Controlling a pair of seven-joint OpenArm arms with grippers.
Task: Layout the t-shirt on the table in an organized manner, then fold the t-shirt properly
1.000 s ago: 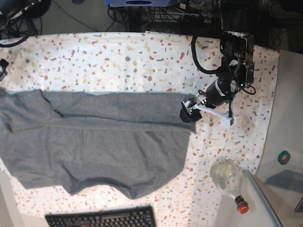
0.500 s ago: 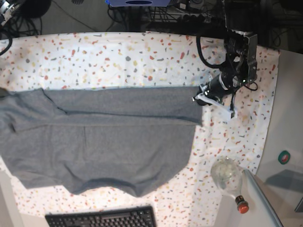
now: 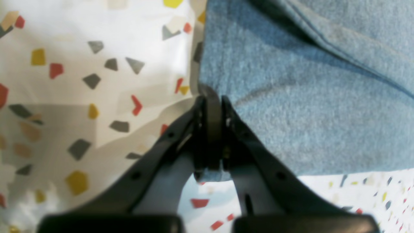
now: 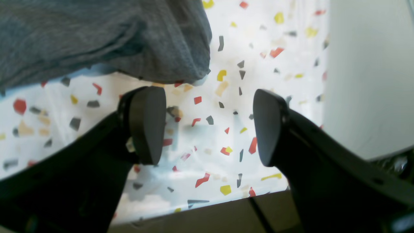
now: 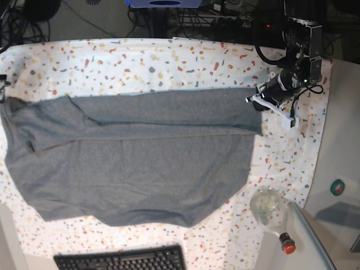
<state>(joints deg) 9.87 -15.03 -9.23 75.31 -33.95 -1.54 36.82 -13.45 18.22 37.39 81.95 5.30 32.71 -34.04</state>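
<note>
The grey t-shirt [image 5: 135,157] lies spread across the speckled table [image 5: 169,62], reaching from the left edge to the right side. My left gripper [image 5: 257,102] is at the shirt's far right corner, shut on the hem. In the left wrist view the left gripper [image 3: 210,100] pinches the t-shirt [image 3: 307,106] edge between its black fingers. My right gripper [image 4: 207,126] hovers open over the table [image 4: 226,145], with nothing between its pads. A rounded fold of the t-shirt [image 4: 97,38] lies just beyond its left finger.
A black keyboard [image 5: 121,261] sits at the near edge. A clear glass bottle with a red cap [image 5: 270,209] lies at the near right. A plain white side surface [image 5: 337,140] holds a green round item [image 5: 337,187]. Cables run behind the table.
My left gripper has pulled the shirt's corner right and toward the far side. The shirt slid right and stretched flatter. The right gripper stayed open.
</note>
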